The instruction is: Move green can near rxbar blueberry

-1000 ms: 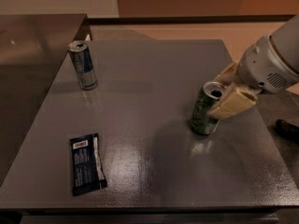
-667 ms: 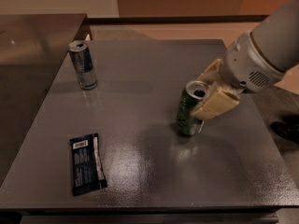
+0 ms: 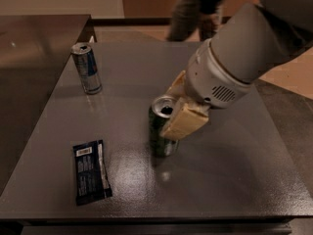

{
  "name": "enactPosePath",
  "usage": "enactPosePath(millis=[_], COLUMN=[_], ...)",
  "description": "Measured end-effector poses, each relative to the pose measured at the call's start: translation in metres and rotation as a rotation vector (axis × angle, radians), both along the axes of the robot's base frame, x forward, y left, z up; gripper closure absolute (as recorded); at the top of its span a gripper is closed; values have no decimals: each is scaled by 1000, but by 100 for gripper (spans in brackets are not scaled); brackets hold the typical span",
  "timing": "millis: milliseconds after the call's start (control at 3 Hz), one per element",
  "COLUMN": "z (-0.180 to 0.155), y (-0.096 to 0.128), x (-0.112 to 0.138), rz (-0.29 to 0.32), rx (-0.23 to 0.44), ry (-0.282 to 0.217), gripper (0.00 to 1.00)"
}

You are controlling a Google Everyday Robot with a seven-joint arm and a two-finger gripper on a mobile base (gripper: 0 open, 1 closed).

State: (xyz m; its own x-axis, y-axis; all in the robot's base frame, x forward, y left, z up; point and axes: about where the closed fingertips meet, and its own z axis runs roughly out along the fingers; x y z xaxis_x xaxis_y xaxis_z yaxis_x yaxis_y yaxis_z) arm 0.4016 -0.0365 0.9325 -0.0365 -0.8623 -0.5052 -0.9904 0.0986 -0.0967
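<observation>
We saw the gripper [image 3: 172, 112] over the middle of the grey tabletop [image 3: 230, 175], its pale fingers [image 3: 185, 124] pinching the green can [image 3: 157, 133] by its upper part. The can stood roughly upright; we could not tell whether its base touched the surface. The rxbar blueberry [image 3: 91, 171] lay flat nearer the front-left corner, apart from the can. A slim blue-and-silver can [image 3: 87, 68] stood far back on the left.

Your grey table [image 3: 234, 180] held a blue-and-silver can [image 3: 87, 68] far left and the rxbar blueberry [image 3: 91, 171] near left; the gripper [image 3: 172, 112] clasped the green can [image 3: 157, 133] mid-table.
</observation>
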Motion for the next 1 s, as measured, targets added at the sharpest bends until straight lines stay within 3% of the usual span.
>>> enactPosePath(millis=[667,1000], z=[-13,-13], y=[57,75], x=[-15,-20], rz=[102,134], rx=[-4,-11], ry=[19,13], gripper=[100,82])
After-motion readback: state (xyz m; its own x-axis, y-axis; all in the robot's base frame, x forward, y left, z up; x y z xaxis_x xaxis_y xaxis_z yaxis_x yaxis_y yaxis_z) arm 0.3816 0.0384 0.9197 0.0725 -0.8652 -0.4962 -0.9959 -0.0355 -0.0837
